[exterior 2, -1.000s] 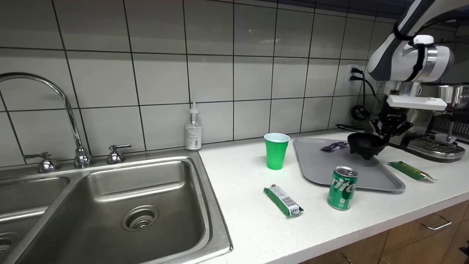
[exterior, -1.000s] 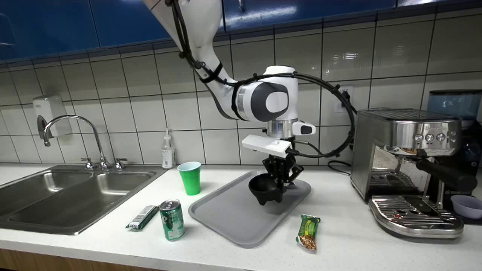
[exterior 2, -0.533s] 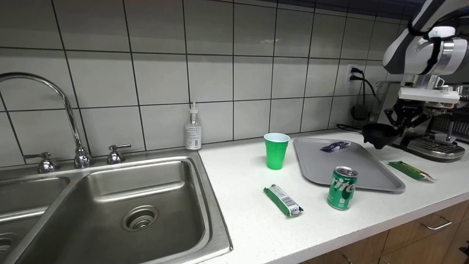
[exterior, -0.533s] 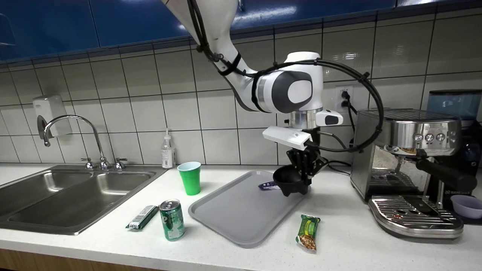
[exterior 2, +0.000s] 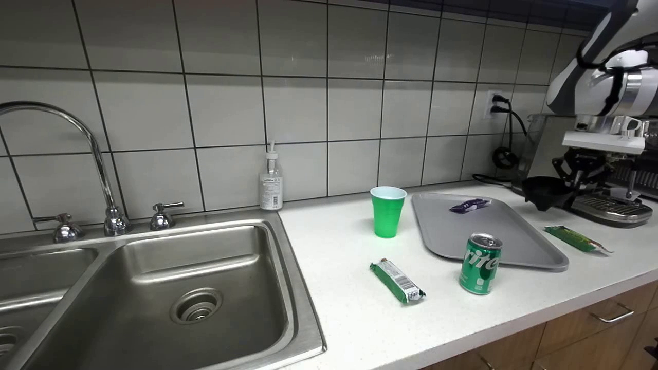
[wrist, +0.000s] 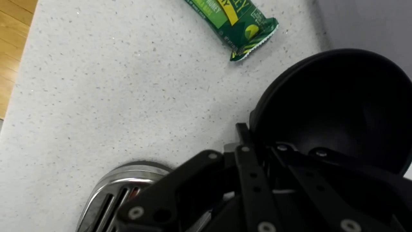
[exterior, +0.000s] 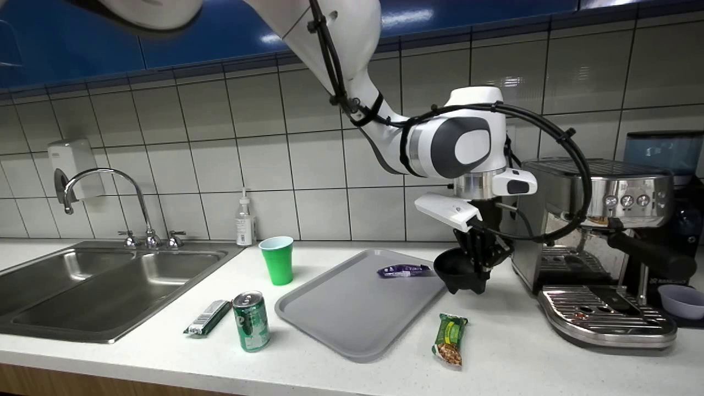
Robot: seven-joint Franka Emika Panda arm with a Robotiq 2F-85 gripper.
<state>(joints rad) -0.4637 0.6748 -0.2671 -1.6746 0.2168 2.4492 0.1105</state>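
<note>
Your pincer grips a black bowl by the rim.
Its jaws stand nearly closed, with the tabletop below them.

green can: partial "rite" | green-and-yellow snack wrapper, wrist view: "HONEY", partial "LEY"

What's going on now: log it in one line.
gripper: pinching rim of black bowl | position: near gray tray | tray: purple-wrapped snack | counter: honey granola bar, Sprite can, green cup
</note>
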